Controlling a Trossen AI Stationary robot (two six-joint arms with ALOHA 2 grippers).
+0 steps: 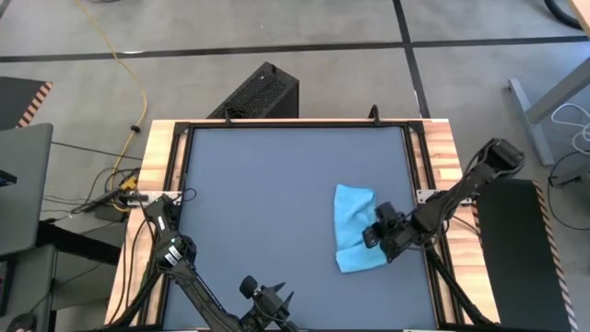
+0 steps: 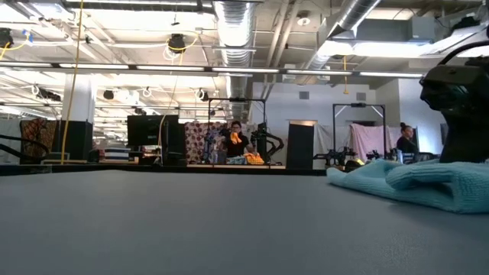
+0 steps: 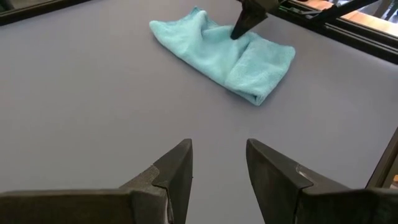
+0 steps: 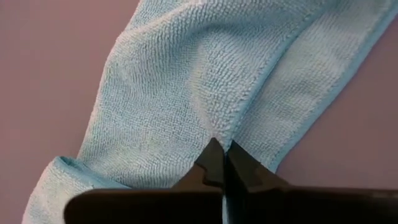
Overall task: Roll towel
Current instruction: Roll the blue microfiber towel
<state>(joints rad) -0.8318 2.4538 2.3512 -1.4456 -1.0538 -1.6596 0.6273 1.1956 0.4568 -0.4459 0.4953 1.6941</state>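
- The towel (image 1: 354,229) lies loosely folded on the dark grey table (image 1: 267,194), close to its right edge and nearer the front than the back.
- The right gripper (image 4: 222,151) sits on the towel's right side, its fingers clenched together on a raised fold of the cloth.
- The left gripper (image 3: 219,168) waits at the table's front edge, well apart from the towel, fingers parted and holding nothing.

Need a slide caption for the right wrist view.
Right gripper, fingers shut, pinches a fold of the sky-blue towel on the dark tabletop.
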